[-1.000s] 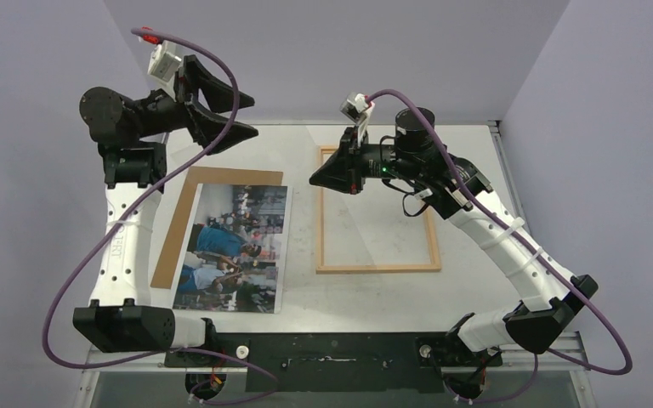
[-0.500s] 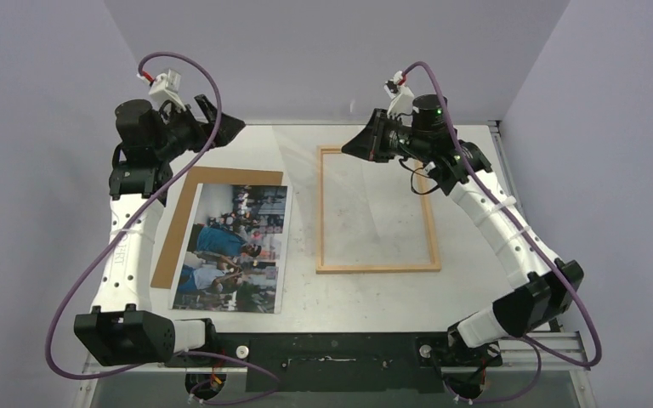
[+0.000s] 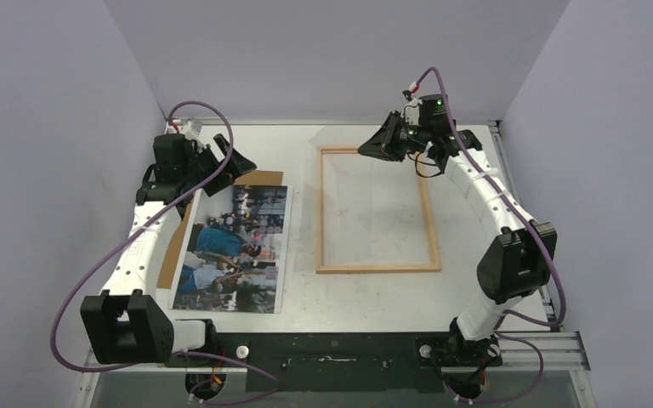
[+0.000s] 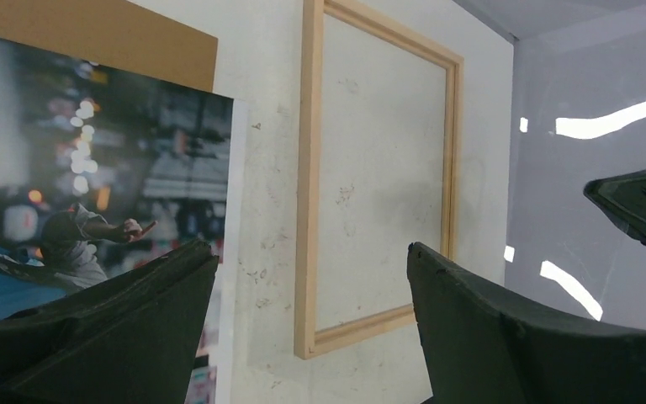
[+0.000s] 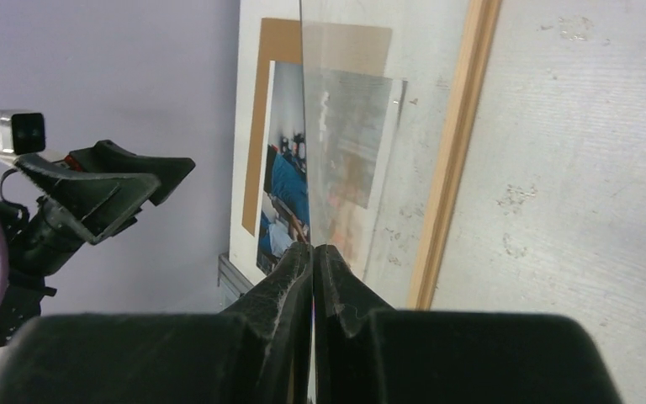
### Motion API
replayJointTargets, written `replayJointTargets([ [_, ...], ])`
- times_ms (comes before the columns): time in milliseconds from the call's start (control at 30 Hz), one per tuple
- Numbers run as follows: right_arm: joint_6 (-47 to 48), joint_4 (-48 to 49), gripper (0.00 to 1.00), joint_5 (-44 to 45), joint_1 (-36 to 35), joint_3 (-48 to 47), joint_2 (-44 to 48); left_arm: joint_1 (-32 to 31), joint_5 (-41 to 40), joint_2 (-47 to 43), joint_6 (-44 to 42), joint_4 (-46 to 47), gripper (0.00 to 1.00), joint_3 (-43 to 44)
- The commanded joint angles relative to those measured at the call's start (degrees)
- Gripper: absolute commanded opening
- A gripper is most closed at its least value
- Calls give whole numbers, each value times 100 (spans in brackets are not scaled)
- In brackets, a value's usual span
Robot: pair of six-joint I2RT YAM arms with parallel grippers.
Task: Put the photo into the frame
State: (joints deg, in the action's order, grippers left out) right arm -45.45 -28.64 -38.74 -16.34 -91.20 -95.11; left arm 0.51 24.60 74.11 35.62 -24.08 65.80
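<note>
The photo [image 3: 234, 246], a colour street-scene print, lies face up on the left of the table, over a brown backing board [image 3: 173, 246]. The light-wood frame [image 3: 432, 229] lies flat to its right. My left gripper [image 3: 234, 161] is open and empty above the photo's far edge. In the left wrist view its jaws [image 4: 311, 251] stand wide apart over the photo [image 4: 135, 168] and the frame [image 4: 307, 168]. My right gripper [image 3: 372, 146] is at the frame's far end, shut on a clear pane [image 5: 345, 109] that it holds tilted over the frame's left part.
The purple side walls and back wall close in the table. The backing board [image 5: 279, 38] shows beyond the photo [image 5: 290, 177] in the right wrist view. The black base rail [image 3: 332, 353] runs along the near edge.
My left gripper has come down from high at the back left to well above the photo's far edge. My right gripper has moved back and right to the frame's far end.
</note>
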Motion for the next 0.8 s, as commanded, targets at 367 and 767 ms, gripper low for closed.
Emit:
replayJointTargets([
  [367,1495,-1551,0,-467,825,-535,-1230,-884,-414,653,310,501,80,-184],
  [767,2343,-1512,0,-474,1058,-658,-1730,-1279,-307,1497,431,785,77,-169],
])
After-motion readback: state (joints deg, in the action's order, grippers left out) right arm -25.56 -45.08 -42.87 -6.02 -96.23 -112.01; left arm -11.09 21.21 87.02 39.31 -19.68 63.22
